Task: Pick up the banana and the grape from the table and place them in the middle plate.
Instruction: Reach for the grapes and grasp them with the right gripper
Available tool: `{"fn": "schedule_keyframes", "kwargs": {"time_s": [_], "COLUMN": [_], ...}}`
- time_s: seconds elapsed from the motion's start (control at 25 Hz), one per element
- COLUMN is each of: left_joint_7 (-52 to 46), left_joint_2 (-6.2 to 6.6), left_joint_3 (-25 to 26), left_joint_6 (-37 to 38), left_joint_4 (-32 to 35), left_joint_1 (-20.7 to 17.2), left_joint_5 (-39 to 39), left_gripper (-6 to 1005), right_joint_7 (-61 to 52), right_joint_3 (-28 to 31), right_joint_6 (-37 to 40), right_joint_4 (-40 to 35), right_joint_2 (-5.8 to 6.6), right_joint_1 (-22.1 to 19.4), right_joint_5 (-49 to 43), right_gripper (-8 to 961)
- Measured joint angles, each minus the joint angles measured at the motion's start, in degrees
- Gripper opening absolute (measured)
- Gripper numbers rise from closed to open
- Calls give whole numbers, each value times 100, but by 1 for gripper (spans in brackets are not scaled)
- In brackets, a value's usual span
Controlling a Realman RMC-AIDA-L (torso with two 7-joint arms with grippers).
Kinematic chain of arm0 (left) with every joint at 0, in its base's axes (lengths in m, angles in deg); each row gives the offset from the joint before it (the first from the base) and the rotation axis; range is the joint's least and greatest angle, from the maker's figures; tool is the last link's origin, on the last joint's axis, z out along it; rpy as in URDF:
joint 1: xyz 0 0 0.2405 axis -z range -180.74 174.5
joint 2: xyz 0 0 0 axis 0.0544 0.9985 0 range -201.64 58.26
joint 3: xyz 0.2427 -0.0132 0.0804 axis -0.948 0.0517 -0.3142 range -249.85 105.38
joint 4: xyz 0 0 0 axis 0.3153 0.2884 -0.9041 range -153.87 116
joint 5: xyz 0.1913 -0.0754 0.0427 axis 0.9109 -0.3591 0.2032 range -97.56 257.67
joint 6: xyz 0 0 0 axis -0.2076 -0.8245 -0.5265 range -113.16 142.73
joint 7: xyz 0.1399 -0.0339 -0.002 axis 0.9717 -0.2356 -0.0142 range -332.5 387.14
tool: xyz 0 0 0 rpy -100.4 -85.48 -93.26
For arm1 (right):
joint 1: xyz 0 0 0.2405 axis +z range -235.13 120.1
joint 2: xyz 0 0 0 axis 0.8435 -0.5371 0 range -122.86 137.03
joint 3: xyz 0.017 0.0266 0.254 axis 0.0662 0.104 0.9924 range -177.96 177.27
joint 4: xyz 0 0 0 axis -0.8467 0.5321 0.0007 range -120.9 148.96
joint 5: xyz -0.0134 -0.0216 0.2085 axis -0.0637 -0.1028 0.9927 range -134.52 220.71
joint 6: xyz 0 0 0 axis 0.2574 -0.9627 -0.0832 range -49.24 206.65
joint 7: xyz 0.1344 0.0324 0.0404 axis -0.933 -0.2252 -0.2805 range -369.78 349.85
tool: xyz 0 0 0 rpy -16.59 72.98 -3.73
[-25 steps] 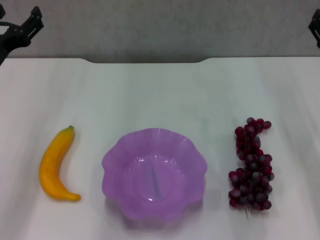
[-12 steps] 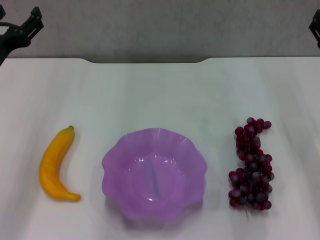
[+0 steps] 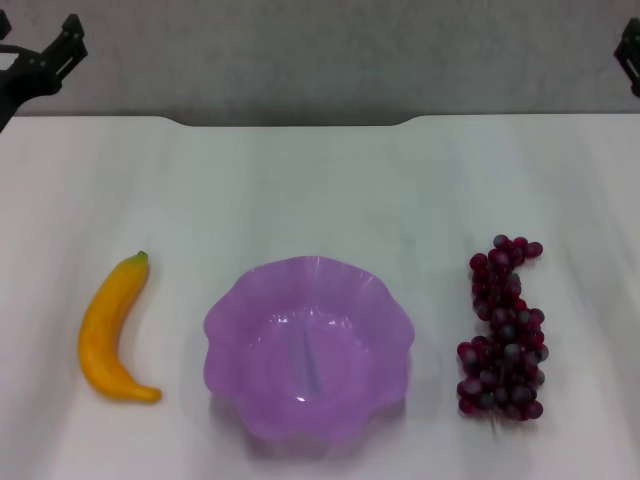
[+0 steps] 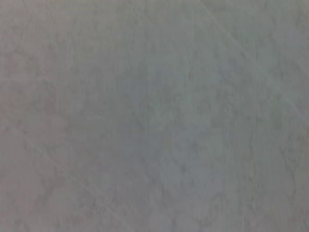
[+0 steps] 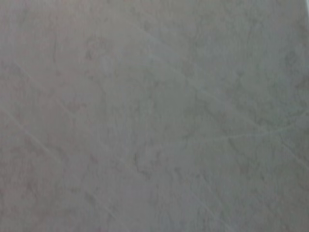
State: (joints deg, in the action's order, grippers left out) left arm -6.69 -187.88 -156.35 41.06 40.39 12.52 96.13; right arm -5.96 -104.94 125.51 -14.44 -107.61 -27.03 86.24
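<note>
Banana [image 3: 108, 332], purple plate [image 3: 225, 340] and grapes [image 3: 505, 332] in a row on a white counter [image 3: 320, 190].
Left claw [image 3: 40, 60] and right claw [image 3: 630, 55] sit at the far corners; the left is open, but the right's grip state cannot be told.

A plain grey surface [image 5: 154, 116] fills the right wrist view from edge to edge. Faint pale lines cross it at slants, with soft mottled patches between them. What the surface belongs to cannot be told.
</note>
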Motion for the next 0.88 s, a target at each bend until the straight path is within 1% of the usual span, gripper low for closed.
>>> {"fn": "schedule_keyframes", "kwargs": {"time_s": [0.36,0.44,0.6,0.68,0.76,0.88], "left_joint_7": [0,0,0,0,0,0], "left_joint_2": [0,0,0,0,0,0], "left_joint_3": [0,0,1,0,1,-4], "left_joint_6": [0,0,12,14,7,3], "left_joint_4": [0,0,-58,-66,-67,-69], "left_joint_1": [0,0,1,5,6,12], "left_joint_5": [-7,-7,-8,-9,-9,-4], "left_gripper": [874,874,873,873,873,873], "right_joint_7": [4,0,5,14,19,21], "right_joint_3": [2,12,136,231,355,737], "right_joint_6": [-15,-130,-946,-1308,-1799,-2965], "right_joint_4": [0,-14,-280,-485,-743,-1237], "right_joint_2": [1,9,26,55,112,233], "right_joint_1": [2,4,46,50,50,55], "right_joint_5": [0,1,0,0,0,1], "right_gripper": [879,879,879,879,880,880]}}
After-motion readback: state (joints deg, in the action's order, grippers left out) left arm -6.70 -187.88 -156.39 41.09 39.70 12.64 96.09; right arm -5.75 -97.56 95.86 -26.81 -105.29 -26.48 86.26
